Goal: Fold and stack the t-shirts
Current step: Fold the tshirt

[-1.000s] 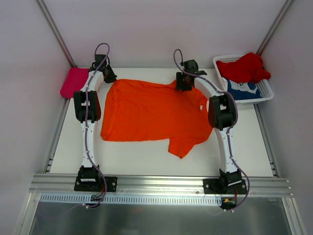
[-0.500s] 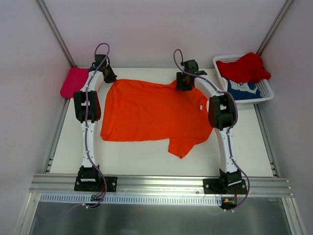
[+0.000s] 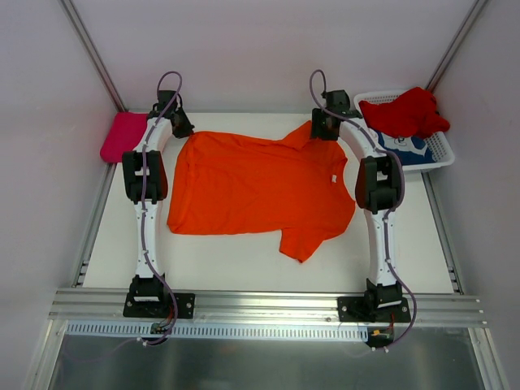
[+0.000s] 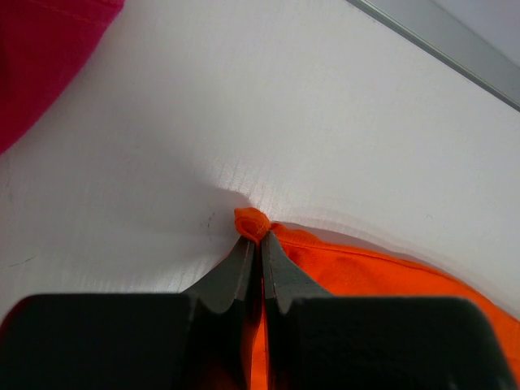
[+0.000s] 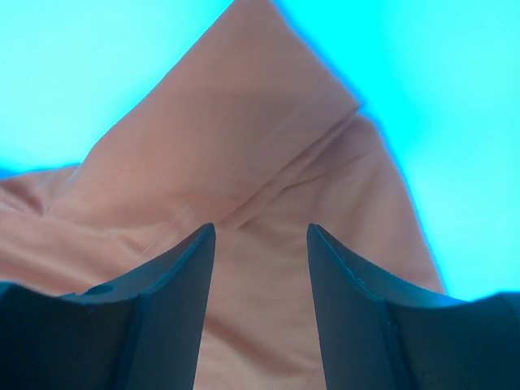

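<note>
The bright orange t-shirt (image 3: 252, 191) lies spread flat in the middle of the table. My left gripper (image 3: 184, 128) is at the shirt's far left corner and is shut on a pinch of orange cloth (image 4: 253, 223). My right gripper (image 3: 323, 130) is over the far right sleeve tip with its jaws wide apart, and the cloth (image 5: 244, 162) lies below them, ungripped. The magenta-pink t-shirt (image 3: 122, 136) lies folded at the far left and also shows in the left wrist view (image 4: 41, 57). The red t-shirt (image 3: 405, 112) and the blue t-shirt (image 3: 404, 149) lie in the basket.
The white lattice basket (image 3: 443, 150) stands at the far right corner, close beside my right arm. Metal frame rails run along the table's left, right and far edges. One shirt sleeve hangs out toward the near edge (image 3: 301, 244).
My right gripper has moved right and toward the far edge. The shirt's far right sleeve is now drawn out to a point under it. The left arm has not moved.
</note>
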